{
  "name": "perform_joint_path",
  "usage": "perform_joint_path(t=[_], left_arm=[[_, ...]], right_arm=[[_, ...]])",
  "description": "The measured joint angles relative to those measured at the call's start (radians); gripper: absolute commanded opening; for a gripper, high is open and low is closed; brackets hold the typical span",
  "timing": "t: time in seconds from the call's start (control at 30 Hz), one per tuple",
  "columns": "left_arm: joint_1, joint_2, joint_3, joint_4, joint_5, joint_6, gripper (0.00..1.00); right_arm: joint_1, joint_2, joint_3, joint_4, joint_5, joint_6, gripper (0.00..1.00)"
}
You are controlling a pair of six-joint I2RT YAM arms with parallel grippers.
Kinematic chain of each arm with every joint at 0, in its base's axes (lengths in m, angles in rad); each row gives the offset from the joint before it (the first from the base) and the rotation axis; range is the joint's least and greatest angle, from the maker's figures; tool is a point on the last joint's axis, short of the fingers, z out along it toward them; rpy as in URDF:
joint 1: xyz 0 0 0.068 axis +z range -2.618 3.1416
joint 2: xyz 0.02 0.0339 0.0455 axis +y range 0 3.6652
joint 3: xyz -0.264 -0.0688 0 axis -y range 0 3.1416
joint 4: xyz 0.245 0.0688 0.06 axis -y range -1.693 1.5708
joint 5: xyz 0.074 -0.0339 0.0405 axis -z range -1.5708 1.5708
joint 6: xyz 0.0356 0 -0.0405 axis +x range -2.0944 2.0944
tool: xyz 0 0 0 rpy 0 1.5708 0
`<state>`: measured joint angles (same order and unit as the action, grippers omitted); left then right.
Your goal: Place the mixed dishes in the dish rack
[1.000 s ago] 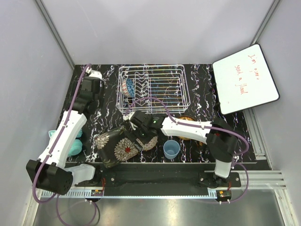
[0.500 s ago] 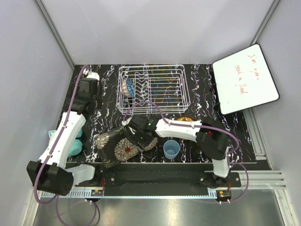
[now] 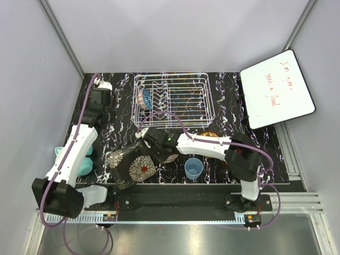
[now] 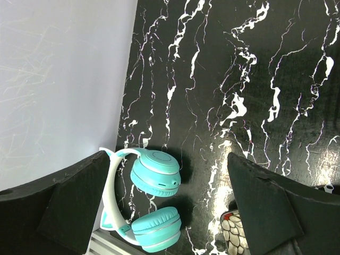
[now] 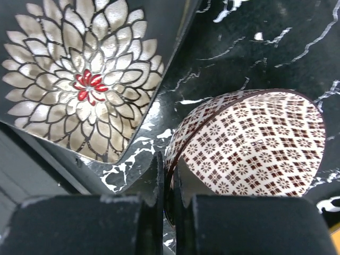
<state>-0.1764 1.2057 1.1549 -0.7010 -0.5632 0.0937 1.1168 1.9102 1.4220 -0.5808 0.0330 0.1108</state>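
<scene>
From above, the right gripper (image 3: 158,155) is down at the near middle of the table, on the bowl (image 3: 171,158) that sits just beside the plate (image 3: 133,167). The rack (image 3: 183,98) stands well behind, with a blue bowl (image 3: 144,99) already on edge at its left end, and the cup (image 3: 193,168) waits to the right. We judge the step in hand to be the lift. A thin rim pinch can let a bowl swing, so we would rise straight up, clear the plate's raised corner, then carry it slowly to the tines next to the blue bowl and set it in on edge.

The left wrist view shows the left gripper (image 4: 169,159) spread wide and holding nothing, over bare black marble with teal headphones (image 4: 151,207) by the wall.

The right wrist view settles the grip: the two fingers (image 5: 157,183) are nipped together on the bowl's (image 5: 249,143) near rim — one inside, one outside. The bowl is round and beige, covered inside in a small brown check of flowers, with a dark rim. The plate (image 5: 79,79) beside it is dark with a pale flower and red centre — close to the bowl, and we cannot tell whether they touch.
</scene>
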Motion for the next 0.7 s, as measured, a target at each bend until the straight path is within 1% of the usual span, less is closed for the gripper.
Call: perform_joint_path(t=[0.1,0.23,0.33,0.4,0.47,0.57,0.67,0.7], left_arm=[[0.000,0.007,0.000,0.000,0.001,-0.002,0.99],[0.002,0.008,0.000,0.001,0.001,-0.002,0.99],[0.007,0.008,0.000,0.001,0.003,-0.005,0.99],[0.011,0.008,0.000,0.001,0.003,-0.007,0.99],[0.015,0.008,0.000,0.000,0.004,-0.008,0.99],[0.021,0.008,0.000,0.000,0.005,-0.008,0.99],[0.026,0.008,0.000,-0.001,0.005,-0.008,0.99],[0.027,0.008,0.000,-0.002,0.004,-0.008,0.99]], right_arm=[[0.002,-0.012,-0.001,-0.022,0.005,0.001,0.00],[-0.002,-0.051,0.041,-0.116,-0.004,-0.007,0.00],[-0.031,-0.073,0.185,-0.172,-0.072,-0.005,0.00],[-0.077,-0.085,0.309,-0.157,-0.144,0.014,0.00],[-0.151,-0.111,0.391,-0.095,-0.240,0.056,0.00],[-0.299,-0.165,0.419,0.069,-0.397,0.174,0.00],[-0.431,-0.177,0.382,0.305,-0.526,0.359,0.00],[-0.471,-0.167,0.354,0.422,-0.570,0.451,0.00]])
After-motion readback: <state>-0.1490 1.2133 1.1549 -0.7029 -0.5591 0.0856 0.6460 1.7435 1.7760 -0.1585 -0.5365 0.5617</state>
